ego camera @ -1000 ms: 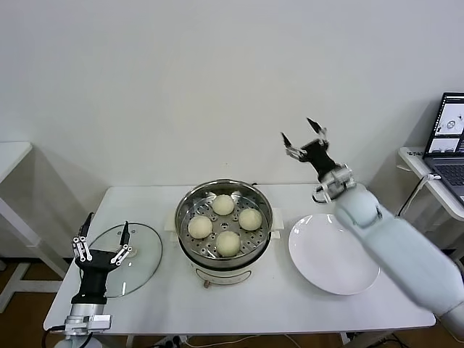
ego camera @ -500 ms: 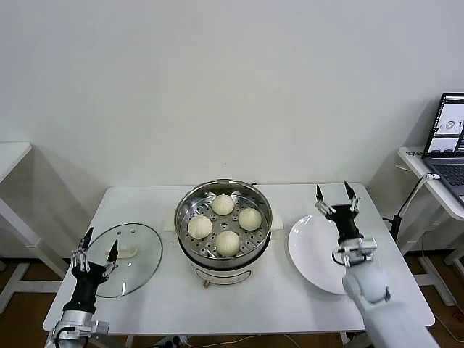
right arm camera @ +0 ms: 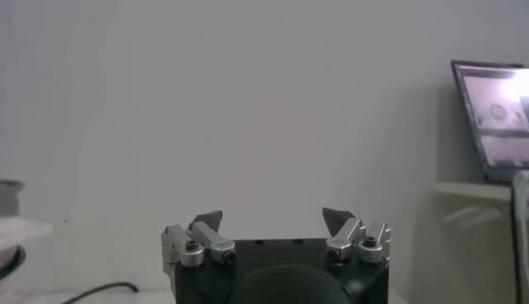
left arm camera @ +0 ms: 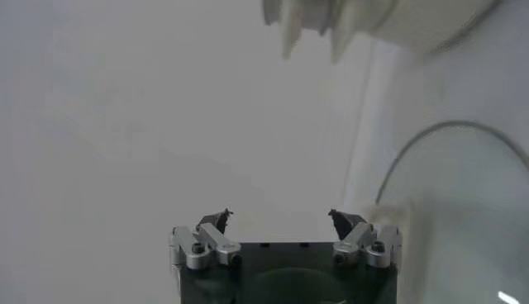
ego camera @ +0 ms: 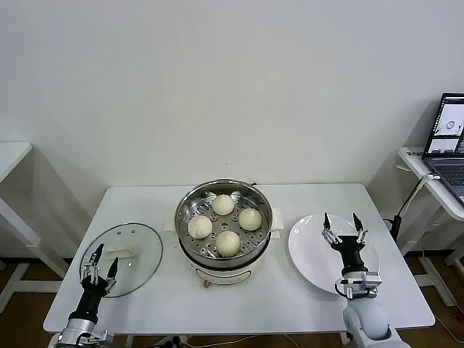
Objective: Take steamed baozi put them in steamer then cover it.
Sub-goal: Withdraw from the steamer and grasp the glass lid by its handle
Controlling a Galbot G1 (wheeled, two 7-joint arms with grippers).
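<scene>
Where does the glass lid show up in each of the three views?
Head view: the glass lid lies flat on the table's left side, just beyond the left gripper.
Left wrist view: its curved rim runs along the right edge.
Right wrist view: not in it.
Shared landmark: the left gripper.

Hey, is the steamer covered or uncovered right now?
Uncovered. The steamer stands open with four buns showing on its tray, and the glass lid lies flat on the table beside it.

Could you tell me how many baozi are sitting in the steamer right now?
4, all on the steamer tray: back baozi, right baozi, left baozi, front baozi. None seems hidden.
</scene>
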